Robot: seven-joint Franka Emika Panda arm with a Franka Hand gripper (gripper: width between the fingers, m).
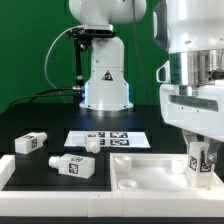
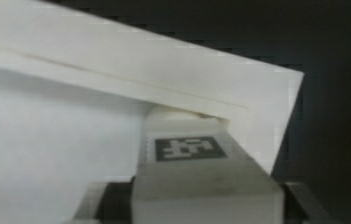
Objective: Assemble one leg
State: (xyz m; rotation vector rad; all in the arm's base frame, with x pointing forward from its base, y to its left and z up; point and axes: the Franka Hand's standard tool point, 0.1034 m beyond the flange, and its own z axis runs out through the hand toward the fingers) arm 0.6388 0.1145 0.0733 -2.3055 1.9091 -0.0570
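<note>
White parts lie on a black surface (image 1: 45,125), and the biggest is a flat tray (image 1: 140,178) with a raised rim. The jaws are clenched on one leg (image 1: 200,162), pressing on its two sides, and they hold it upright at the corner of the tray furthest from the marker board (image 1: 105,139). In the wrist view the leg (image 2: 197,175) sits between the two fingers with its black-and-white tag facing the camera, and the tray's corner (image 2: 243,85) is right behind it. The peg end seems to be set in the tray. Off the tray, on the exterior view's left of it, two more legs lie on their sides: one (image 1: 73,166) just beside the tray and one (image 1: 30,143) well apart from it. A small piece (image 1: 92,145) by the marker board looks like another leg. I think the job is about half done: the leg is picked up and brought to its corner. What seems left is to screw the peg, already set in the tray, tight, and then let go.
</note>
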